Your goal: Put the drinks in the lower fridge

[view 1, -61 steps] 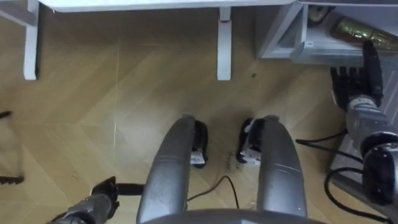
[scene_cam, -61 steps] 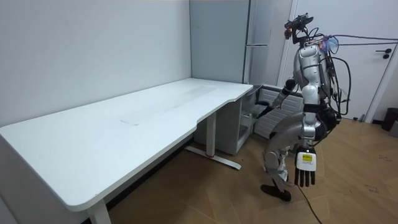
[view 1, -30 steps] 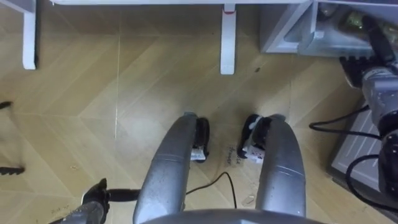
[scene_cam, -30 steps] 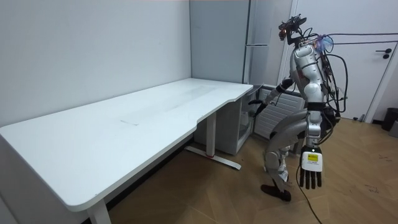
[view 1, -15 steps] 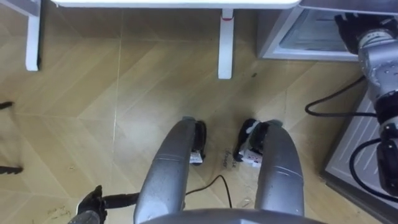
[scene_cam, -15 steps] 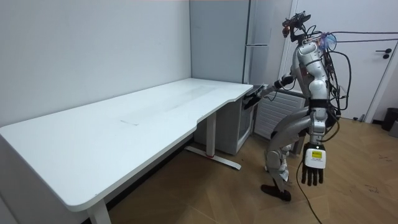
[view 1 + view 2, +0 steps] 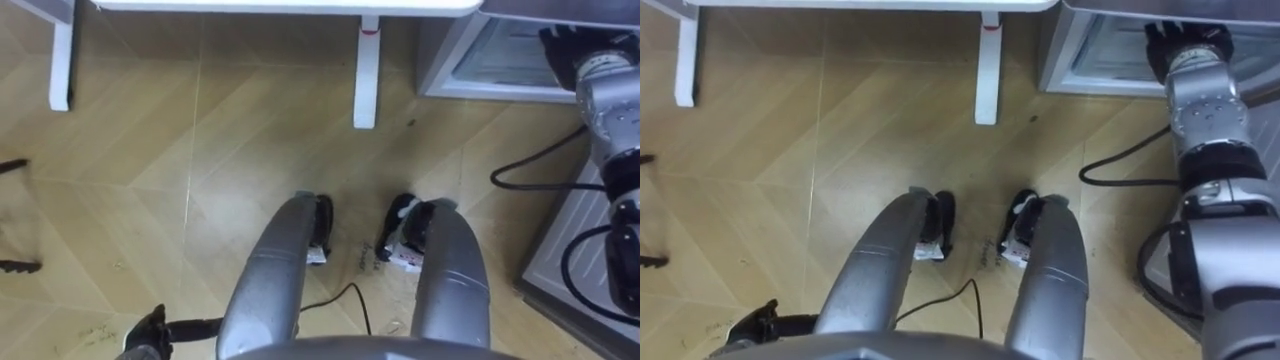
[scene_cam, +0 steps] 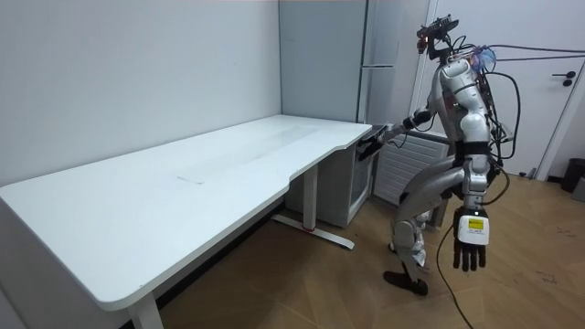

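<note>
The left hand (image 8: 470, 245) is hanging by the robot's thigh, fingers straight and loose. The robot is standing past the desk (image 8: 183, 183), facing the fridge (image 7: 437, 60). Its right hand (image 7: 566, 45) is lying at the fridge's top edge, fingers open. The drinks' place cannot be told.

A long white table (image 8: 164, 196) runs along the pale wall (image 8: 119, 73), one white leg (image 7: 367, 70) planted on the herringbone wood floor (image 7: 180, 170), white door (image 8: 571, 119) at the room view's right.
</note>
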{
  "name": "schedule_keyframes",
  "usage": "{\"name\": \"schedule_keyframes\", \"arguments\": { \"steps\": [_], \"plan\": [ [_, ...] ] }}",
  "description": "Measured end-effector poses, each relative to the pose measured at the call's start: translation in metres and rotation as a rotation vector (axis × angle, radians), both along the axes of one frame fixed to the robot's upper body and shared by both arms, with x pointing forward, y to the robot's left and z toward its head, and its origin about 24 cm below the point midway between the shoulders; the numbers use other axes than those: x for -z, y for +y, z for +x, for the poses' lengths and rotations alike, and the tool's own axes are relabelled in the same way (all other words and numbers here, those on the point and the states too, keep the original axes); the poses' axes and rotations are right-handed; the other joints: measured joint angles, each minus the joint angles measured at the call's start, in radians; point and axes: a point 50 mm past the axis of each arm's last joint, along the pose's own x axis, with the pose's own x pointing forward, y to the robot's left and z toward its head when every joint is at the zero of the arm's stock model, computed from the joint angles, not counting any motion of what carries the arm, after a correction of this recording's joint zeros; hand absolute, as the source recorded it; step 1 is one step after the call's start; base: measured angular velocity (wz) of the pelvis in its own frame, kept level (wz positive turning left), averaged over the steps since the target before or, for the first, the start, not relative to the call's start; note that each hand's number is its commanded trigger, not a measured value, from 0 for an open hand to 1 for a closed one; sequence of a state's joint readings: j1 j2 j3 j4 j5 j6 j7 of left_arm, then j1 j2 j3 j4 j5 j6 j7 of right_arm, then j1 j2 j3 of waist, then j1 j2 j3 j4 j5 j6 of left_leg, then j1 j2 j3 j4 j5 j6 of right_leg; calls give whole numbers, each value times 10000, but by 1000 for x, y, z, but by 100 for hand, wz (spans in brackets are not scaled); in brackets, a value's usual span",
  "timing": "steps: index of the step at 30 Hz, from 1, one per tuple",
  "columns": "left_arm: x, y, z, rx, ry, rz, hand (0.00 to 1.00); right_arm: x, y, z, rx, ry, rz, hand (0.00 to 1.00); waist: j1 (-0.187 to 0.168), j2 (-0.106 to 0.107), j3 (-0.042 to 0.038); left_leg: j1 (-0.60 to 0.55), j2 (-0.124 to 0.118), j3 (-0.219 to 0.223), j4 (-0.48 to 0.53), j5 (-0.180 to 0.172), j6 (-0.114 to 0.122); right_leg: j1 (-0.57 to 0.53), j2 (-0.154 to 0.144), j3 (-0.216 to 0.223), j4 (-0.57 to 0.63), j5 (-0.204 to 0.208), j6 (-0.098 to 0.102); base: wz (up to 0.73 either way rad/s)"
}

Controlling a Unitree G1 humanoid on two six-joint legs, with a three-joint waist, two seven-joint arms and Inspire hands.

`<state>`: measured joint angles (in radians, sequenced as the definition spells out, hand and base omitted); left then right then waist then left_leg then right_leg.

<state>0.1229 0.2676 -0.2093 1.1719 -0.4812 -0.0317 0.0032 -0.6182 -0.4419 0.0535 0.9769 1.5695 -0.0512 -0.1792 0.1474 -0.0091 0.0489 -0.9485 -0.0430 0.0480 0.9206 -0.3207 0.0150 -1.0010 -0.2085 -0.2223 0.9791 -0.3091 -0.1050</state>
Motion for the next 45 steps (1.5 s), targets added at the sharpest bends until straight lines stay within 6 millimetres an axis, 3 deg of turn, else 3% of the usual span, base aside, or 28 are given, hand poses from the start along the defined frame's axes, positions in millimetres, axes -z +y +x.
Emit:
{"name": "schedule_keyframes", "arguments": {
  "steps": [5,10,14,19,22,23,25,27,32,33,39,45],
  "plan": [
    [0,-6,3,447,-81,-343,0,23,-11,-14,36,177,-41,0,182,41,39,675,-12,-156,-588,138,-82,742,43,-234,-533,47,14,7],
    [-1,1,1,295,88,-393,0,57,-24,-49,-444,525,-416,0,250,95,72,1457,68,-520,-1156,199,-231,1730,260,-600,-1268,71,66,9],
    [0,4,-4,10,305,-558,0,94,-34,-94,-949,2088,-818,0,147,119,55,2263,160,-813,-1703,217,-240,2794,404,-1029,-2033,160,-19,11],
    [0,5,-7,-107,336,-797,0,136,-33,-158,-1548,4118,-816,0,-47,149,16,3265,319,-987,-2412,217,-231,4010,765,-1227,-3081,283,168,4],
    [0,9,-11,-449,439,-792,0,159,-21,-196,-2469,5619,-963,0,-125,182,-72,3998,390,-956,-2924,203,-224,4740,937,-1216,-3699,372,267,-10],
    [-1,10,-11,-544,388,-774,0,169,-13,-211,-2873,6151,-867,0,-128,206,-137,4283,457,-920,-3158,207,-223,5040,1035,-1233,-4008,447,293,-14],
    [0,9,-11,-594,333,-792,0,183,4,-235,-3462,6921,-583,0,-141,226,-173,4818,519,-880,-3528,218,-228,5554,1154,-1226,-4449,568,314,-17],
    [2,2,-11,-613,304,-953,0,195,21,-264,-4278,7882,-277,0,-191,249,-298,5685,502,-746,-4236,333,-183,6257,1235,-1111,-5000,656,437,-11],
    [5,-9,-13,-663,259,-1161,0,206,43,-294,-5502,8859,-91,0,-442,169,-337,7173,452,-446,-5546,613,-118,7399,1319,-836,-5837,782,614,-14],
    [5,-9,-12,-713,229,-1182,0,207,45,-298,-5604,8966,-62,0,-557,174,-403,7394,460,-415,-5730,634,-110,7590,1365,-778,-6007,804,650,-11],
    [6,-12,-13,-1248,96,-1152,0,211,56,-311,-6099,9278,11,0,-789,21,-434,8515,486,-161,-6558,734,-68,8484,1539,-566,-6707,959,800,-14],
    [7,-12,-23,-1479,270,-1073,0,211,58,-305,-6296,9202,-352,0,-1115,-76,-409,9486,507,165,-7066,742,-59,9227,1699,-236,-7068,1031,916,-15]
  ]
}}
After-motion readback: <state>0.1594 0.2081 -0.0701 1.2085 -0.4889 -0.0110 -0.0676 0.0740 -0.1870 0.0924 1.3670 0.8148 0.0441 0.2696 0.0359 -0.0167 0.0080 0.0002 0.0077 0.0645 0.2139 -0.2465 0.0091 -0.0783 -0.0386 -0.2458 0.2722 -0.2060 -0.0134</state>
